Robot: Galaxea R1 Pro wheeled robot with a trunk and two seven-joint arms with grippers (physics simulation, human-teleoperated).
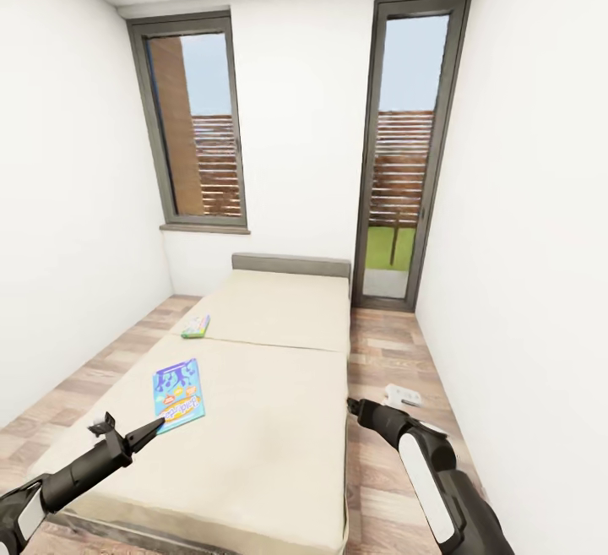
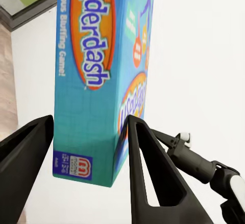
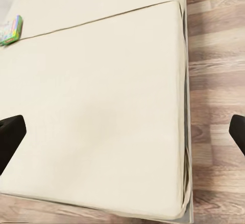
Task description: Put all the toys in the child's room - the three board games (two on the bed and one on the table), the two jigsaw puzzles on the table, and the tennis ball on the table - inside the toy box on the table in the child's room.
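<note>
**Holding the blue game above the bed**

Filling most of the room, the bed point(image 1: 279, 386) runs from the near edge of the head view back to a grey headboard point(image 1: 290, 264) under the white end wall, its beige mattress split by a seam across the middle. Wood floor point(image 1: 384, 352) shows on both sides of it. Behind stand a tall window point(image 1: 196, 128) on the left and a glazed door point(image 1: 405, 149) on the right.

Of two board games, only one lies on the mattress. The blue board game point(image 1: 178, 393) is held in the air by the left gripper, over the bed's near half; in the left wrist view its printed lid sits between the fingers. The smaller-looking green one point(image 1: 196, 326) lies further back, beside the seam at the left edge.

The left gripper point(image 1: 135, 435) has its fingers closed on the blue box's near end, one on each side, gripping it. The right gripper point(image 3: 122, 132) hangs over the bed's right edge, its fingertips point(image 3: 10, 137) released and far apart.
</note>
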